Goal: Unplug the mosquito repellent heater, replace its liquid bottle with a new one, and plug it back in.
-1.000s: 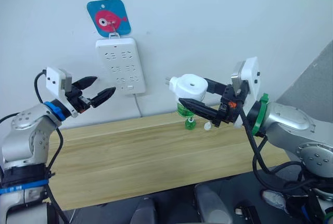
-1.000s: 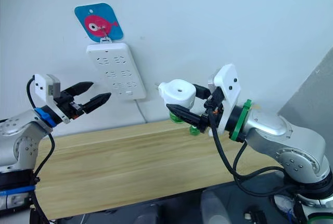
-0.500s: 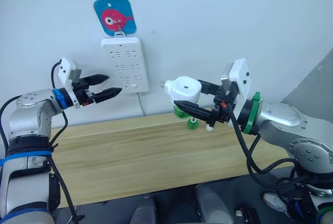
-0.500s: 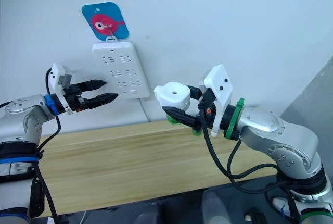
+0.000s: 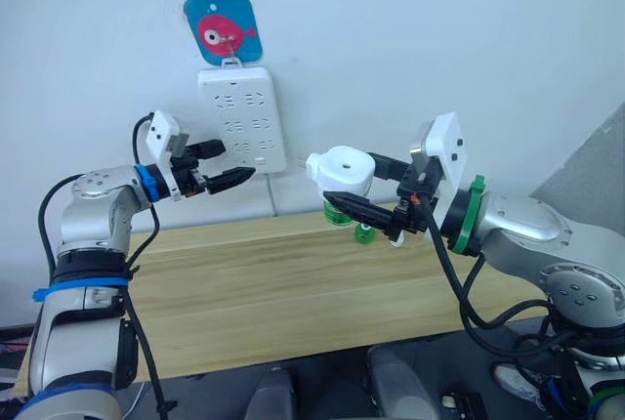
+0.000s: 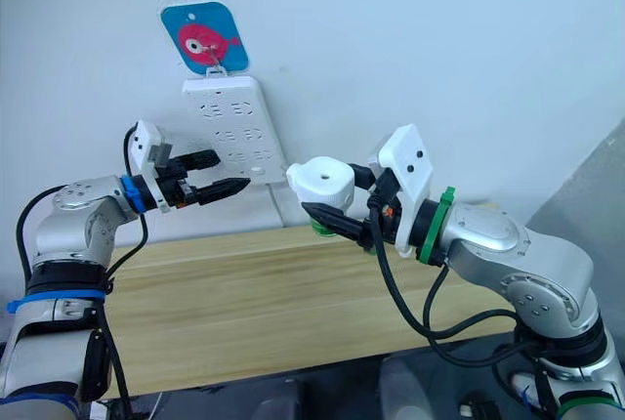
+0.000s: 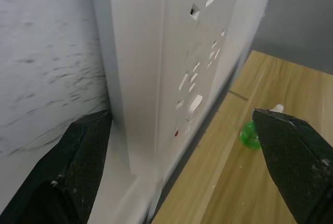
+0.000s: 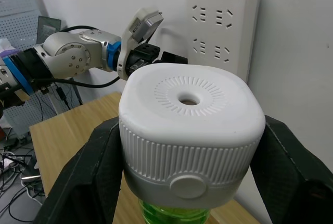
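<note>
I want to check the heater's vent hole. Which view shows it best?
The right wrist view: the mosquito repellent heater sits close, vent hole facing the camera, green bottle beneath. Both eye views show it small, held by the right gripper.

A lab or robot test room, staged rather than lived in; a bare white wall carries a white power strip hung under a blue fish hook plate; below it runs a plain pale wood bench; the right wrist view shows a grey perforated panel and loose cables at the room's edge.
</note>
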